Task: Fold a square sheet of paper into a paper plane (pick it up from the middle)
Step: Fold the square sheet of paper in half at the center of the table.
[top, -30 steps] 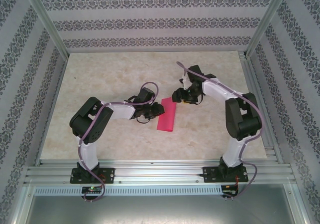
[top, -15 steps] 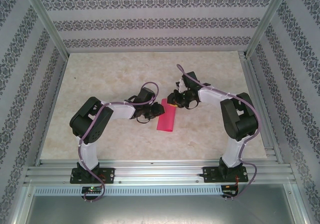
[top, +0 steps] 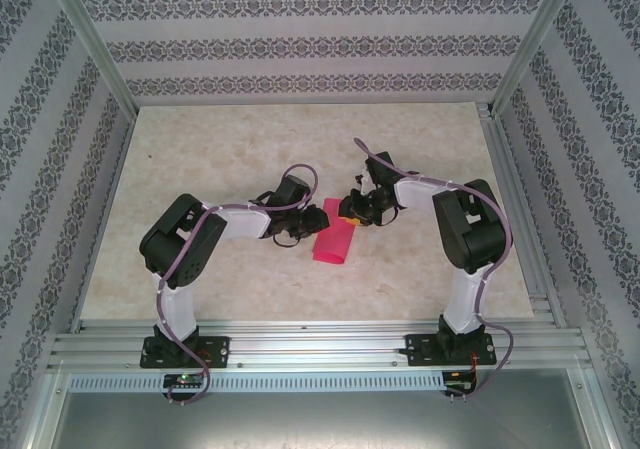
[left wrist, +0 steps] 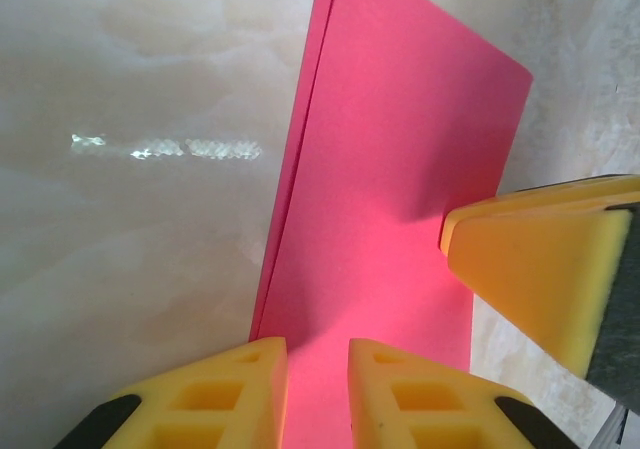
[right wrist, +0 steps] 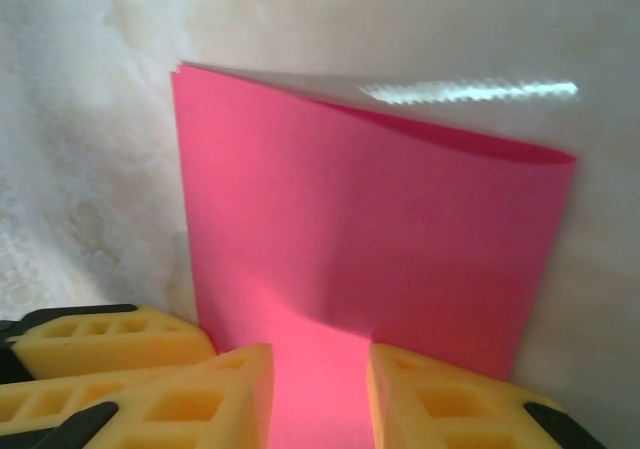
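The square sheet of paper (top: 333, 241) lies folded in half as a magenta-red rectangle in the middle of the table. My left gripper (top: 308, 227) is at its left long edge. In the left wrist view its yellow tips (left wrist: 318, 354) rest on the paper (left wrist: 400, 169) a narrow gap apart, and the sheet lies flat between them. My right gripper (top: 346, 212) is at the paper's far end. Its tips (right wrist: 320, 361) stand apart over the paper (right wrist: 370, 219), whose top layer bulges up slightly at the open edge. One right finger (left wrist: 540, 259) reaches in beside the left tips.
The marble-look tabletop (top: 220, 149) has bare room on all sides of the paper. Patterned walls and metal frame posts (top: 95, 49) enclose it. An aluminium rail (top: 320, 344) with both arm bases runs along the near edge.
My right gripper moved left and down onto the paper's far end and its jaws narrowed. The paper's near end now looks slightly raised. The left arm stayed still.
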